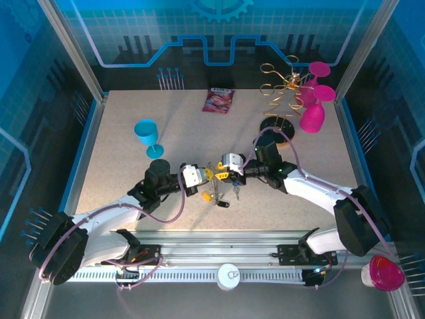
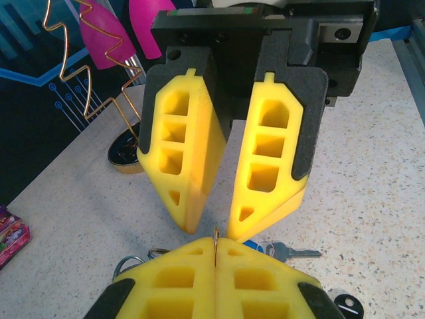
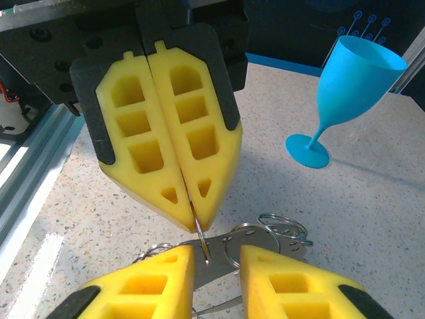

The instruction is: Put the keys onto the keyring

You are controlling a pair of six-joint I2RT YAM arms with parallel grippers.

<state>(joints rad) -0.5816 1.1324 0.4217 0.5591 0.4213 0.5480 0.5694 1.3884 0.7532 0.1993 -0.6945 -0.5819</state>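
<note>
Standing at the near edge, I logged the scene from left to right. A blue plastic goblet (image 1: pixel 147 133) stood upright on the speckled table (image 1: pixel 319 153), well apart from the work.

Left pincer (image 3: pixel 194 211): yellow foam pads pressed together, pinching a thin wire ring edge-on at the very tips. I took this ring for the keyring (image 3: pixel 201 240). It hung between the two pincers at mid-table.

Below it sat a tangle of silvery split rings (image 3: pixel 247 242) and a flat metal tab. I could not tell how they were linked.

The keys (image 2: pixel 289 252) lay on the table just under the pincers. One had a bright metal blade, with small blue and black plastic heads nearby.

Right pincer (image 2: pixel 216 229): pads spread and gripping nothing, tips close beside the ring.

Judgement: the step was handing the ring from the left pincer to the right.
- The left pincer should hold firm and not twist, because thin wire slips in soft foam.
- The right pincer should close on the ring at the left pincer's tips.

Far right: a gold wire rack (image 1: pixel 282 90) and glossy pink goblets (image 1: pixel 312 116).
</note>
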